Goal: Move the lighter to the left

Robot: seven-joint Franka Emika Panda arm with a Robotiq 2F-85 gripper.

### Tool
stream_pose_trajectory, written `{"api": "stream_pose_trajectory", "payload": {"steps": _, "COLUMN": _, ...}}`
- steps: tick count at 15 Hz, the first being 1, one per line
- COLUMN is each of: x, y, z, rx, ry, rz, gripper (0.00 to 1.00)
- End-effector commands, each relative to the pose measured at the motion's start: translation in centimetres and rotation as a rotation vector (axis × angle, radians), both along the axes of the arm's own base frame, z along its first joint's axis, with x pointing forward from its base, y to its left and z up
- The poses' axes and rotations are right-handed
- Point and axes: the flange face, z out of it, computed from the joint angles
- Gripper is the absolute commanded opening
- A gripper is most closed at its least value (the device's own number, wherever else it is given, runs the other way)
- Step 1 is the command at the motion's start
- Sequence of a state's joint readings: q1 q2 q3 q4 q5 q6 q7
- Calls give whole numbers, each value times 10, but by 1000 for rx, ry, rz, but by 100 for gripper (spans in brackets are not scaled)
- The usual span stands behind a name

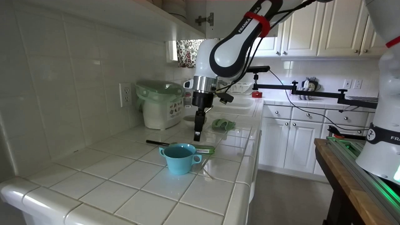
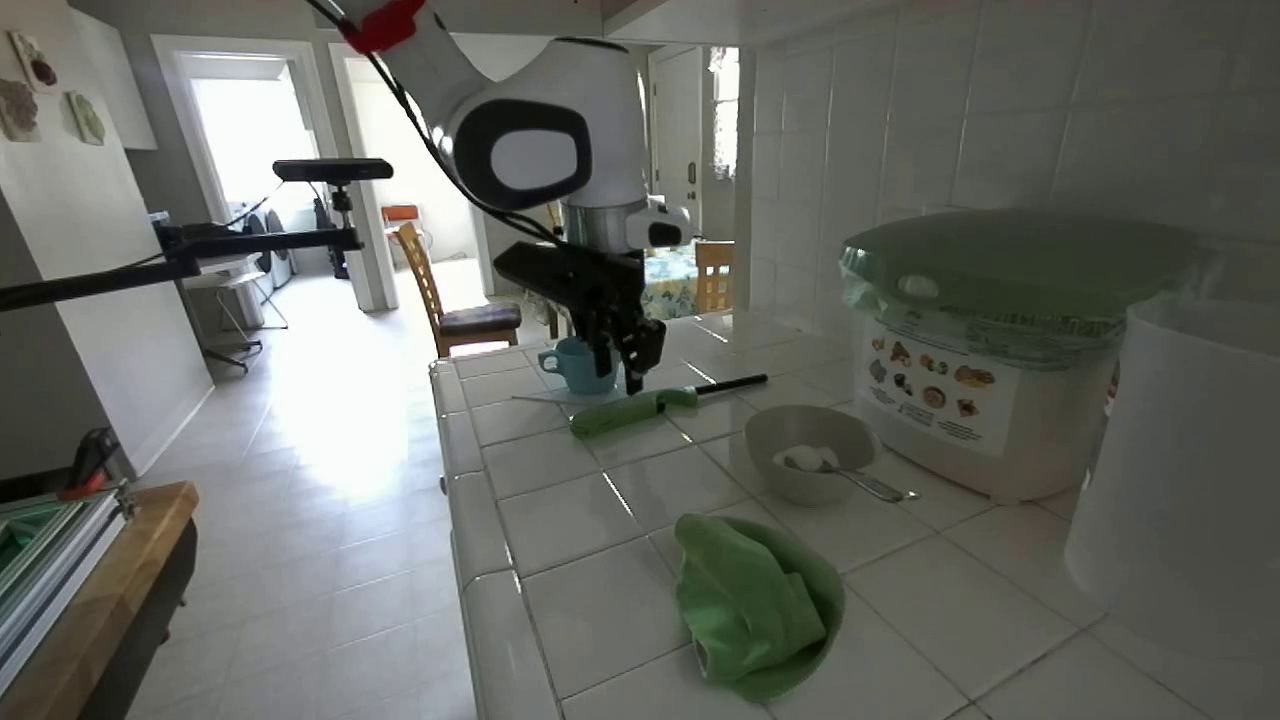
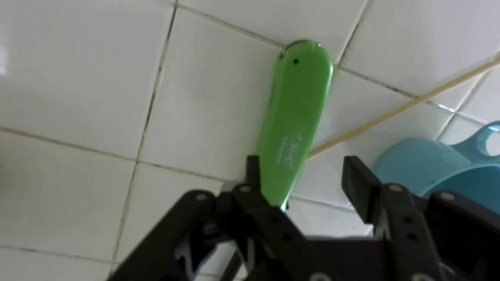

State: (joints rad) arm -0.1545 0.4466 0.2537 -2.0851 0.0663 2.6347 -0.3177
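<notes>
The lighter lies flat on the white tiled counter, with a bright green body and a thin black end. It shows in both exterior views [image 1: 210, 148] [image 2: 622, 413] and in the wrist view [image 3: 297, 101], where its black end is mostly hidden behind the gripper. My gripper is open and empty, pointing down above the lighter, in both exterior views [image 1: 197, 138] [image 2: 620, 382]. In the wrist view [image 3: 304, 171] the left fingertip overlaps the lighter's left edge and the right fingertip is over bare tile. The fingers appear apart from the lighter, above it.
A small blue cup [image 1: 178, 165] [image 3: 418, 164] stands beside the lighter. A thin wooden stick [image 3: 390, 113] lies close to both. A green bowl with a cloth [image 2: 755, 610], a bowl with a spoon [image 2: 800, 470], a lidded bin [image 2: 930, 390] and a white cylinder [image 2: 1180, 480] stand farther along.
</notes>
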Motion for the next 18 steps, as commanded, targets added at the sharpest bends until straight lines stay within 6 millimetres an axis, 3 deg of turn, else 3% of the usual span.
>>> {"api": "stream_pose_trajectory", "payload": {"steps": 1, "x": -6, "y": 20, "z": 32, "rx": -170, "ry": -39, "rz": -56, "gripper": 88}}
{"api": "stream_pose_trajectory", "payload": {"steps": 3, "x": -5, "y": 34, "z": 39, "rx": -271, "ry": -50, "rz": -89, "gripper": 100}}
{"api": "stream_pose_trajectory", "payload": {"steps": 7, "x": -6, "y": 51, "z": 28, "rx": -441, "ry": -21, "rz": -181, "gripper": 100}}
{"api": "stream_pose_trajectory", "payload": {"steps": 11, "x": -6, "y": 58, "z": 6, "rx": -433, "ry": 44, "rz": -219, "gripper": 100}}
{"api": "stream_pose_trajectory", "payload": {"steps": 18, "x": 7, "y": 53, "z": -21, "rx": -416, "ry": 48, "rz": -275, "gripper": 100}}
